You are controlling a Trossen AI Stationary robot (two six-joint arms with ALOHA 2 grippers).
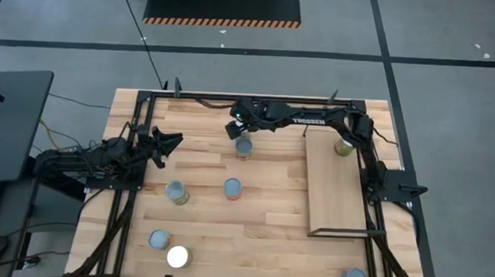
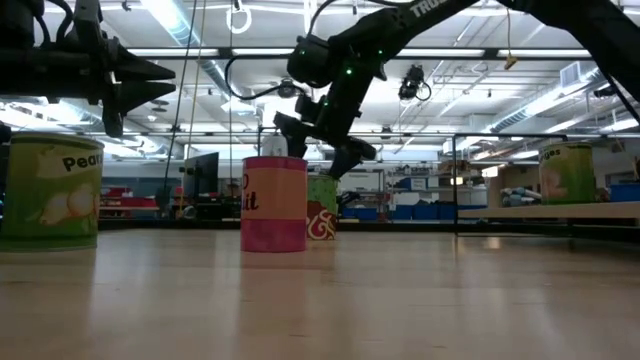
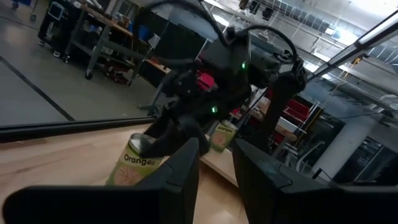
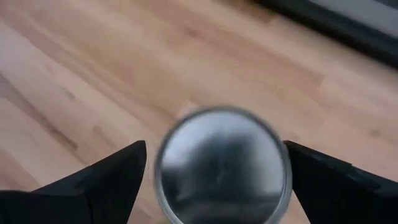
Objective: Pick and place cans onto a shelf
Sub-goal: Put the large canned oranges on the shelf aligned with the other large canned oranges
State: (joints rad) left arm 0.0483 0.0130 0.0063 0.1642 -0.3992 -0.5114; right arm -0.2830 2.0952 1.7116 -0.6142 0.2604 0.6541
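Right claw [image 1: 241, 136] straddles one of seven cans [image 1: 244, 147].

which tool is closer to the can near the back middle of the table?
Right. The right tool hangs open directly over that can, fingers either side. The left tool waits off toward the table's left edge.

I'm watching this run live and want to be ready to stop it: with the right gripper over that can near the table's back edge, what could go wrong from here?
The right gripper is open with its fingers on either side of the can, not yet shut. If it closes off-centre, one finger could push and tip the can. One can already stands on the shelf; a careless placement could bump it.
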